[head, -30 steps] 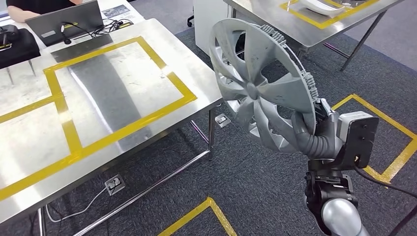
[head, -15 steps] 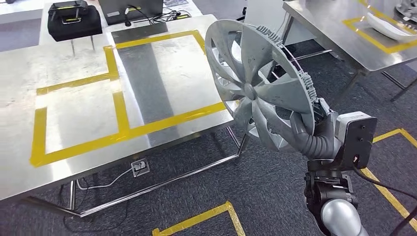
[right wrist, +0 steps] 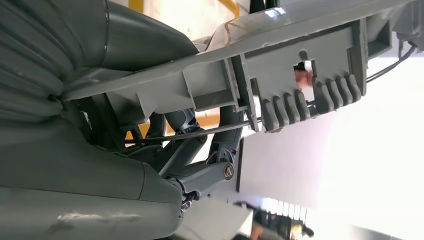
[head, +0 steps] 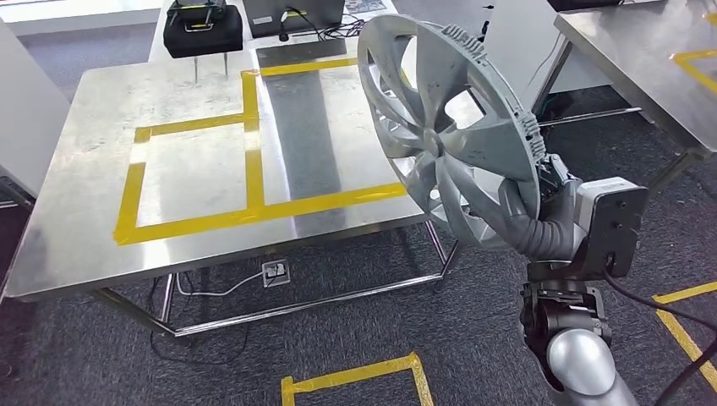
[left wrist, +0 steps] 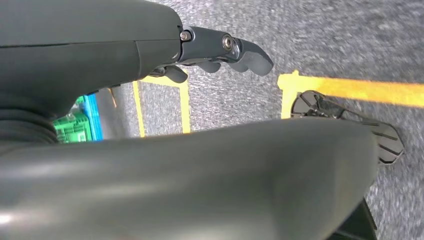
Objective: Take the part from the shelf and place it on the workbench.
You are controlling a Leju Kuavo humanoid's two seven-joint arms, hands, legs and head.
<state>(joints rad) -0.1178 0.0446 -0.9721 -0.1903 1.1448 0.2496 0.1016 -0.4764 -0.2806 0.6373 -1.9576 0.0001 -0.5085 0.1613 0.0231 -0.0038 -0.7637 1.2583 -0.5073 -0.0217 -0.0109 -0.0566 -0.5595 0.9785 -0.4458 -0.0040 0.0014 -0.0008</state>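
The part is a silver wheel cover (head: 440, 144) standing almost on edge in the head view, to the right of the workbench (head: 93, 220). My right hand (head: 541, 224) grips its lower rim from behind, at about the height of the bench's near right corner. In the right wrist view the cover's ribbed rim (right wrist: 280, 85) crosses in front of my dark fingers (right wrist: 200, 160), which curl around it. The steel workbench carries two rectangles of yellow tape (head: 254, 135). My left hand (left wrist: 100, 45) hangs over the carpet, its fingers (left wrist: 240, 50) apart and holding nothing.
A black case (head: 201, 25) and a laptop (head: 292, 13) sit at the workbench's far end. A second steel table (head: 651, 51) stands at the right, a white cabinet (head: 25, 118) at the left. Yellow floor tape (head: 355, 376) and a socket box (head: 275, 271) lie on the carpet.
The camera has turned, so the workbench has swung from the left towards the middle of the picture, still left of centre. The wheel cover stays in my right hand, held the same way.
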